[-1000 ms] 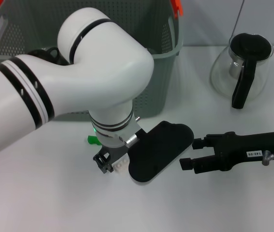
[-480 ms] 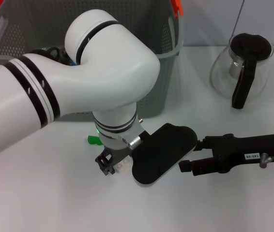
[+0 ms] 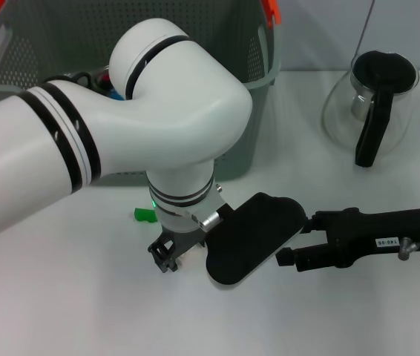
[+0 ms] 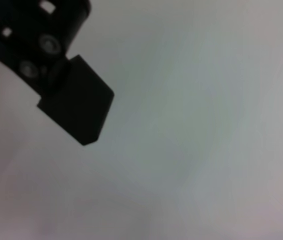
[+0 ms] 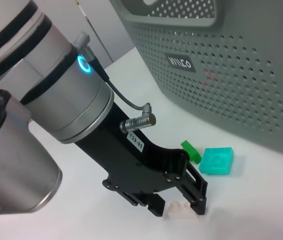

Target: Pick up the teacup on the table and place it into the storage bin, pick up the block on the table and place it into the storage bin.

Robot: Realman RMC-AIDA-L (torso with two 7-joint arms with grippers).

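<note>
The storage bin [image 3: 258,111] stands at the back left; its perforated wall fills the top of the right wrist view [image 5: 241,75]. My left gripper [image 3: 167,257] is down at the table in front of the bin. In the right wrist view its fingers [image 5: 199,200] straddle a small white block [image 5: 180,211] on the table, and the jaws look open around it. A green block [image 3: 143,215] and a teal block [image 5: 217,161] lie beside it. My right gripper [image 3: 293,245] hovers open and empty just to the right. No teacup shows.
A glass teapot [image 3: 369,104] with a black handle stands at the back right. Dark and coloured items lie inside the bin [image 3: 84,78]. The left arm's large white elbow [image 3: 173,96] hides much of the bin's front. The left wrist view shows only bare tabletop [image 4: 191,125].
My left arm has shifted right and lowered, so its gripper now covers the white block that showed beside it. My right gripper has lowered slightly.
</note>
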